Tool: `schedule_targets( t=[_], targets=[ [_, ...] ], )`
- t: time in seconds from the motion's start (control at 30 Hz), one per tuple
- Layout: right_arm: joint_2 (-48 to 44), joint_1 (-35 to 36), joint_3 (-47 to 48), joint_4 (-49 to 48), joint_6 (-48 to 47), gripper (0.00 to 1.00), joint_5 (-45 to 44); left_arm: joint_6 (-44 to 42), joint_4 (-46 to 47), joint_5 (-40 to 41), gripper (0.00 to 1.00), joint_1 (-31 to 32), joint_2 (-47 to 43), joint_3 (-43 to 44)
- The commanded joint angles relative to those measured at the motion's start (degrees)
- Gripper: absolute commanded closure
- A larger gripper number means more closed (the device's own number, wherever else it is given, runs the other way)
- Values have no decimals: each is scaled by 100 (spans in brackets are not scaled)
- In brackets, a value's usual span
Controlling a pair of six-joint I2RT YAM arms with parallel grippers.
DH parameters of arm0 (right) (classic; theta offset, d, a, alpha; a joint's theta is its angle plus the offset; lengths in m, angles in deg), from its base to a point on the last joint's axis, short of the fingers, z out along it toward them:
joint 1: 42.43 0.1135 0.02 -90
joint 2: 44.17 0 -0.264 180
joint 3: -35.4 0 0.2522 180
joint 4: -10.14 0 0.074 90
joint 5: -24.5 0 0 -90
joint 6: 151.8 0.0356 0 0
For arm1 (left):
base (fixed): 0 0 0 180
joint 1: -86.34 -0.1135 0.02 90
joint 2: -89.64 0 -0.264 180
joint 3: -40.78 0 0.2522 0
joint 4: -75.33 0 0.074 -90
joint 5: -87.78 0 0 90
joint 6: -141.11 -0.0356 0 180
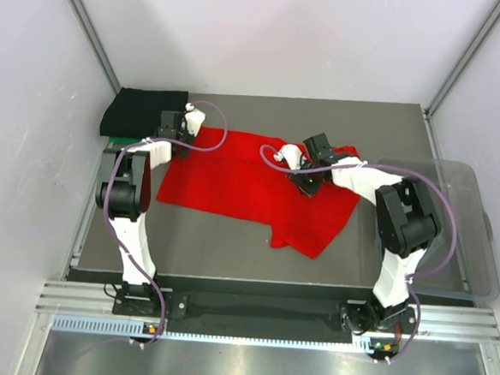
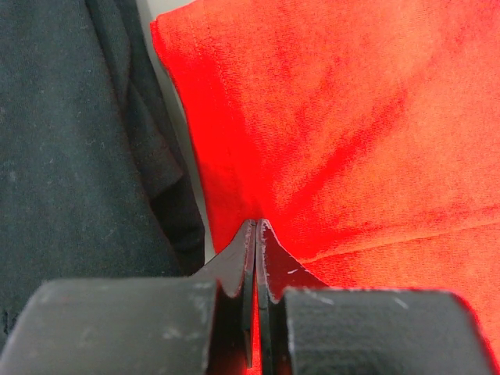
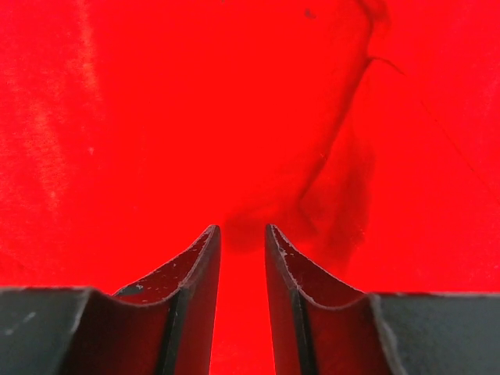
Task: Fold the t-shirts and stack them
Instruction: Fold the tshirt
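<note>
Shirts show in the top view: the red t-shirt (image 1: 233,182) lies folded lengthwise in the middle, and the black t-shirt (image 1: 144,111) sits folded at 10 o'clock. The left gripper (image 1: 174,141) is at the red one's 10 o'clock corner and the right gripper (image 1: 306,181) is near 2 o'clock, likely to lift that far edge for a fold. The left wrist view shows fingers pinched tight on red cloth. The right wrist view shows fingers a little apart with red cloth below; they do not squeeze it yet.
</note>
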State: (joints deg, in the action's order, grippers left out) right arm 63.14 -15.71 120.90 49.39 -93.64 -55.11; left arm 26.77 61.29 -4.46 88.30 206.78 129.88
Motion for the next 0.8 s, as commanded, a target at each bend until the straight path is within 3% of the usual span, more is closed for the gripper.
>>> schedule_targets(
  t=[0.0, 0.77],
  targets=[
    [27, -9, 454, -141, -69, 71, -107, 8, -263, 119, 100, -29, -104, -71],
    [475, -185, 630, -300, 107, 76, -433, 34, -263, 136, 100, -29, -34, 17]
  ],
)
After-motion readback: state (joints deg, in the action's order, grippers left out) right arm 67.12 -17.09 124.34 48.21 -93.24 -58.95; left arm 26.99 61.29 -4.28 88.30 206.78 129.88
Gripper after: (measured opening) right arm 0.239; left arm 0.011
